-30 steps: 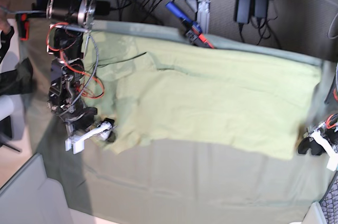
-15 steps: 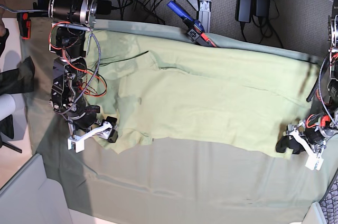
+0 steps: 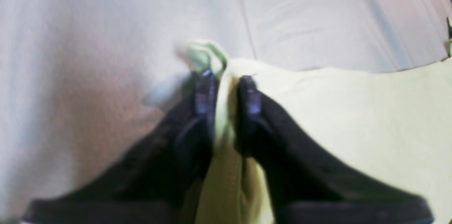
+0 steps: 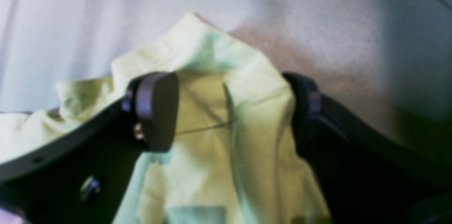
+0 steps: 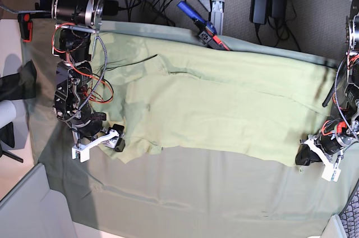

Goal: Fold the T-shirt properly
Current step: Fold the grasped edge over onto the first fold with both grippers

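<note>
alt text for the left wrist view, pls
Close-up, blurred: the left gripper is pinched shut on a fold of the pale yellow-green T-shirt, the cloth bunched up between its two black fingers. The rest of the shirt spreads to the right over the pale grey table cloth.

Lying spread flat and wide across the cloth-covered desk: a plain pale yellow-green short-sleeved cotton T-shirt (image 5: 219, 111), lightly creased, one sleeve (image 5: 134, 61) showing at its far edge toward the base view's left. Bunching into a raised fold (image 4: 212, 86) at the near corner on that side. Pinching up into a thin ridge (image 3: 226, 111) at the opposite near corner, its tip (image 3: 206, 54) poking upward.
</note>
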